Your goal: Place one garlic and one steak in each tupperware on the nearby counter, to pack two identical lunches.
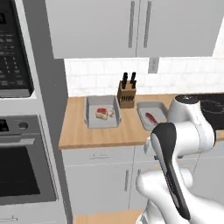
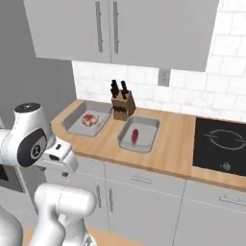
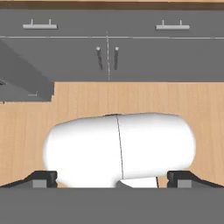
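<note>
Two tupperware (image 1: 92, 121) (image 1: 162, 107) sitting apart on the counter (image 1: 127, 133), each already holding one steak (image 1: 102, 113) (image 1: 151, 117), only the right one awaiting garlic, with gripper (image 3: 112, 180) spread wide, gripping nothing.

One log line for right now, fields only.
left tupperware: chunky steak, garlic | right tupperware: flat steak | fingers apart, empty, aimed at floor

Two shallow grey rectangular tupperware containers (image 1: 92, 118) (image 1: 144, 114) are set on the light-brown wooden counter (image 1: 127, 131), one holding a chunky red steak (image 1: 102, 113) beside an off-white garlic bulb (image 1: 111, 113), the other a flatter dark-red steak (image 1: 151, 117)
</note>
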